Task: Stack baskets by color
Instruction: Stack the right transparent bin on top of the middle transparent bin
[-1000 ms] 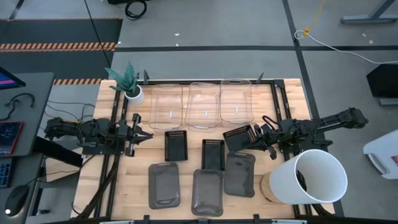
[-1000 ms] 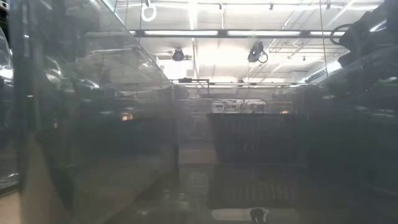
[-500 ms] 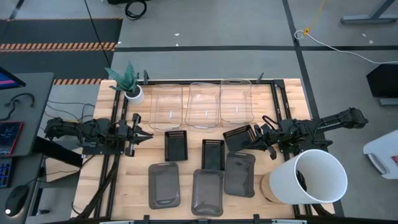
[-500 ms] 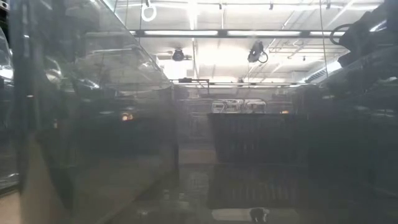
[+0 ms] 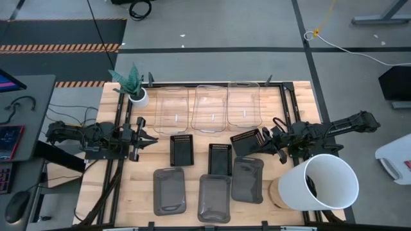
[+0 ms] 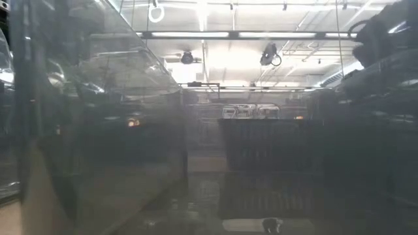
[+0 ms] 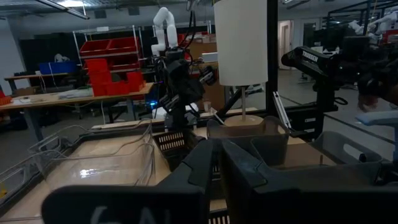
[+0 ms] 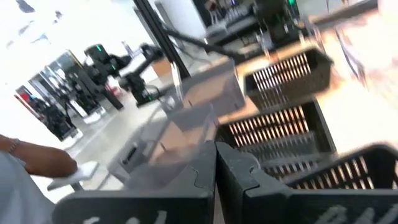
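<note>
Worktop [image 5: 128, 192], read left to right. My left tool [image 5: 146, 138] waits at the left edge, level with the middle row, tips pressed together on nothing. Far row: three clear baskets [image 5: 209, 108] side by side, unstacked. Middle row: two black slotted baskets [image 5: 181, 149] flat on the wood; the third black slotted basket [image 5: 246, 140] sits turned at an angle at the right end, also flat. Near row: three dark grey baskets [image 5: 169, 191], also unstacked; the rightmost lies just beside the turned black one. My right tool [image 5: 264, 137] is shut on nothing above that turned basket, jaws nearly fully closed. Judgement: the next step is carrying this basket left onto a black neighbour. To do it well I should grip it, lift until it clears the grey basket, align long sides over the nearer black basket, then lower straight so it nests. The white lamp [image 5: 324, 181] stands close behind my right arm; avoid swinging back.
</note>
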